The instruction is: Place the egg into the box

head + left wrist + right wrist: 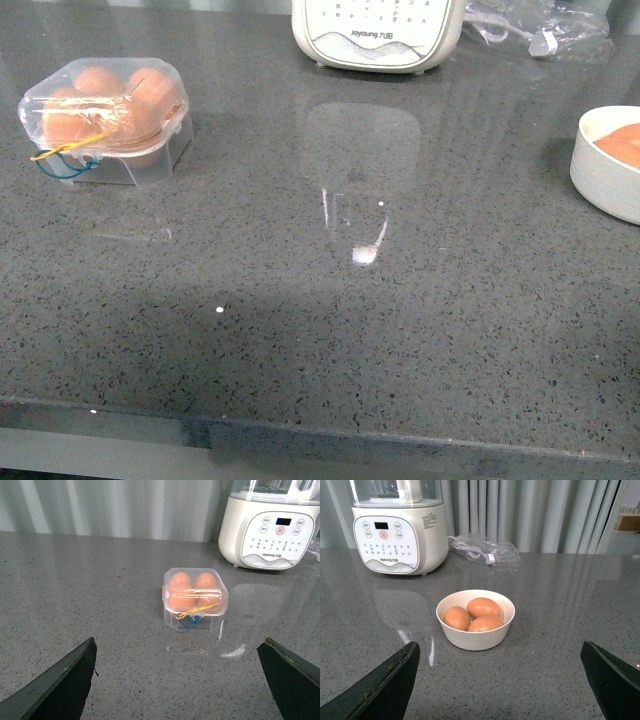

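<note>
The box [105,118] is a small clear plastic egg carton with its lid shut, standing at the far left of the counter with brown eggs inside and a blue-and-yellow band at its front. It also shows in the left wrist view [195,598]. Three brown eggs [482,607] lie in a round white bowl [475,636], which shows at the right edge in the front view [605,175]. My left gripper [182,680] is open and empty, well short of the box. My right gripper [502,680] is open and empty, short of the bowl. Neither arm shows in the front view.
A white kitchen appliance [378,35] stands at the back middle of the grey speckled counter [330,330]. A clear plastic bag [535,28] with a cable lies to its right. The counter's front edge runs along the bottom of the front view.
</note>
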Robot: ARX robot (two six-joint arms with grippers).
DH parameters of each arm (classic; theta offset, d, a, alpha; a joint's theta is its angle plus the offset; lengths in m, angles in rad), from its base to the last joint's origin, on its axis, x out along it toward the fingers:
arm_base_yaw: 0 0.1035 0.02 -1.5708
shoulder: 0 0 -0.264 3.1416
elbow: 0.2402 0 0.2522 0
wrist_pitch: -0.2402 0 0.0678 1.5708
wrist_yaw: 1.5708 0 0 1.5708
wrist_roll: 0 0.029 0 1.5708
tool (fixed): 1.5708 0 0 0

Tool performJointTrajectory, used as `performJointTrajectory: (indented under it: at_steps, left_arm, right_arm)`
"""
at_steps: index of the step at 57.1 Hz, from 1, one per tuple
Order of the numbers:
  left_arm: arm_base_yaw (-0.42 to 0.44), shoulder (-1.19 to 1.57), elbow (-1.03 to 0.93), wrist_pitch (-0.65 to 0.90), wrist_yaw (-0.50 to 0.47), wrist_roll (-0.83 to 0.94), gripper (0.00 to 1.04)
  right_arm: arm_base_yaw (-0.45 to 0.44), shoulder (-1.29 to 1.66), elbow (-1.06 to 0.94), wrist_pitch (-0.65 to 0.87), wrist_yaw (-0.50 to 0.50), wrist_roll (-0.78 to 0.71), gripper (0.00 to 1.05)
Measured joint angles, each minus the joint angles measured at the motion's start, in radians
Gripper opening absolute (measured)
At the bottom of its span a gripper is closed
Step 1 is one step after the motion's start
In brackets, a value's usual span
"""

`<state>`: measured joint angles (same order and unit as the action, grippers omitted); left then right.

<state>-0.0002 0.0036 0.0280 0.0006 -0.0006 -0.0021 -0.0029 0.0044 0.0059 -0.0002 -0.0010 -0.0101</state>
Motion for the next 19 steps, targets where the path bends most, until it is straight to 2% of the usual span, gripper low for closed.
performJointTrajectory:
  at_steps: [19]
  left_arm:
    - [0.0,0.0,0.0,0.0,0.0,0.0,0.98]
  right_arm:
    - [0.0,0.0,0.0,0.0,0.0,0.0,0.97]
